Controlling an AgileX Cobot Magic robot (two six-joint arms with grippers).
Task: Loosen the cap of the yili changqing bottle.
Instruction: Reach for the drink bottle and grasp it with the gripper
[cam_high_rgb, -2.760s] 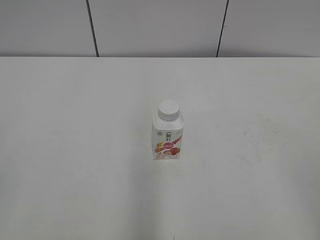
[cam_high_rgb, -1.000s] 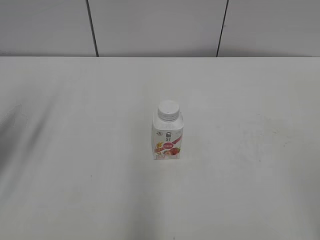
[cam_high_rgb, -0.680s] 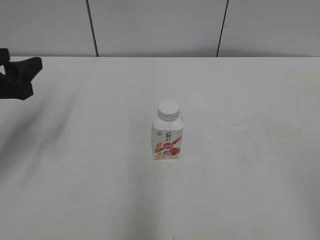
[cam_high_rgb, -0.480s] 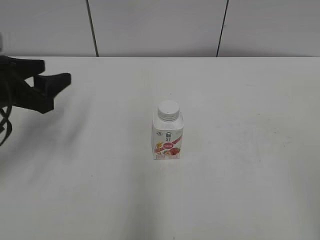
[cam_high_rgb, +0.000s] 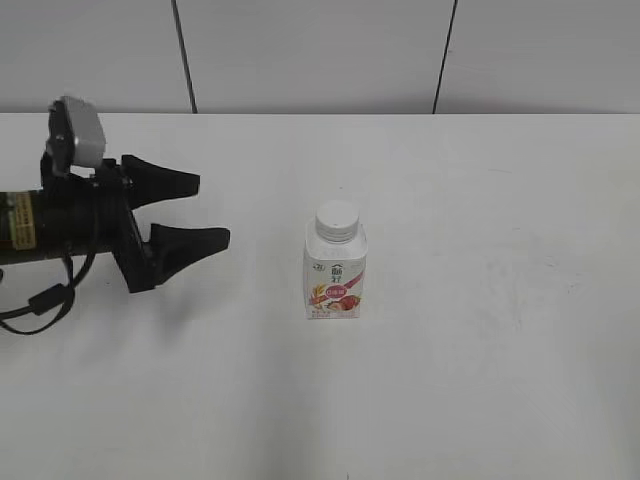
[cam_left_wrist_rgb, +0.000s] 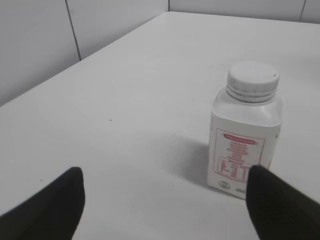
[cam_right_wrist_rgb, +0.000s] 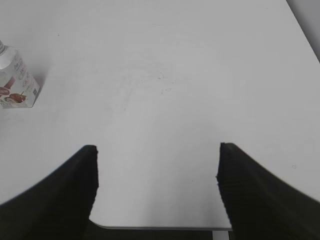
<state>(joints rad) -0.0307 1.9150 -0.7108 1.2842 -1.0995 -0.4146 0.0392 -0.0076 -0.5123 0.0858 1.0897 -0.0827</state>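
The yili changqing bottle stands upright near the middle of the white table, pink-red label facing me. Its white ribbed cap sits on the neck. My left gripper is open and empty, left of the bottle and apart from it, fingers pointing toward it. In the left wrist view the bottle and cap stand ahead to the right, beyond the right finger's tip. My right gripper is open and empty over the table's near edge; the bottle shows at the far left of that view. The right gripper is out of the exterior view.
The white table runs back to a grey panelled wall. The table's near edge with a rounded corner shows in the right wrist view.
My left arm has come in from the left edge and moved right toward the bottle, fingers open. The bottle has not moved.
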